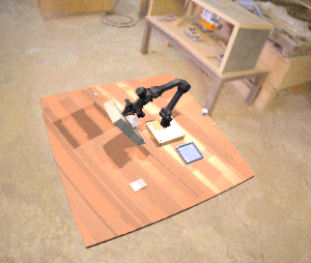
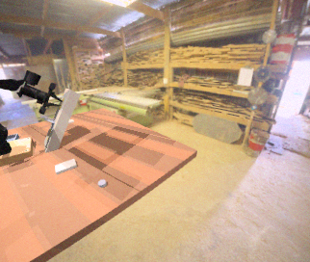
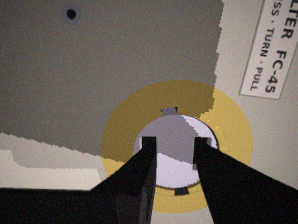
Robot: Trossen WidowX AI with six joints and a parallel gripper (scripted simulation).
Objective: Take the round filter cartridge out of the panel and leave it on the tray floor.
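The round grey filter cartridge sits in a yellow ring on the tilted beige service panel, which also shows in the exterior view. My gripper is pressed up to the cartridge face. Its two dark fingers are narrowed and their tips sit at the two slots, one in each. The cartridge still lies flush in the panel. In the top and exterior views the arm reaches from its base to the panel, with the gripper at the panel face. The dark-rimmed tray lies on the board right of the base.
The arm's base stands on a pale block. A white label is on the panel at the upper right. A small white block and a small round piece lie on the wooden board. A workbench stands behind.
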